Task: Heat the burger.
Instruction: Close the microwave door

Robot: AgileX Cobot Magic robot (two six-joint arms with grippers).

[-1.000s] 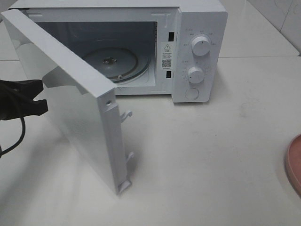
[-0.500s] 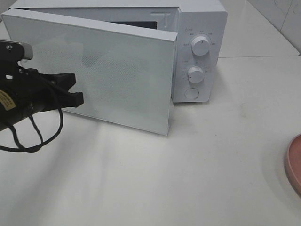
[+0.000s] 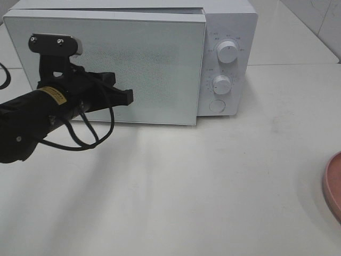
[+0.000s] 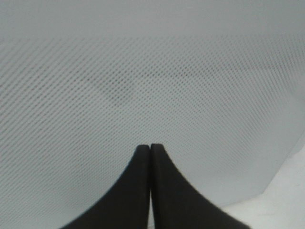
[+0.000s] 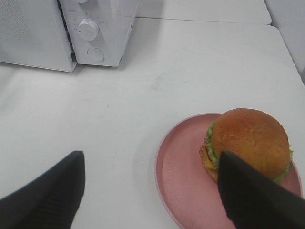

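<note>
The burger (image 5: 250,138), with a glossy brown bun and green lettuce, sits on a pink plate (image 5: 178,176) in the right wrist view. My right gripper (image 5: 150,167) hovers open just short of the plate, holding nothing. In the high view only the plate's edge (image 3: 333,184) shows at the far right, and the burger is out of frame there. The white microwave (image 3: 229,26) stands at the back, its door (image 3: 154,58) nearly shut but still slightly ajar. My left gripper (image 3: 128,97) is shut and empty, its joined tips (image 4: 150,149) at the door's mesh face.
Two white dials (image 3: 228,52) (image 3: 221,84) and a round button (image 3: 216,105) sit on the microwave's right panel. A black cable (image 3: 80,140) loops under the left arm. Bare white table lies between the microwave and the plate.
The microwave door swung from wide open to nearly shut. My left arm followed it rightward and inward, tips on the door. The right gripper stayed still.
</note>
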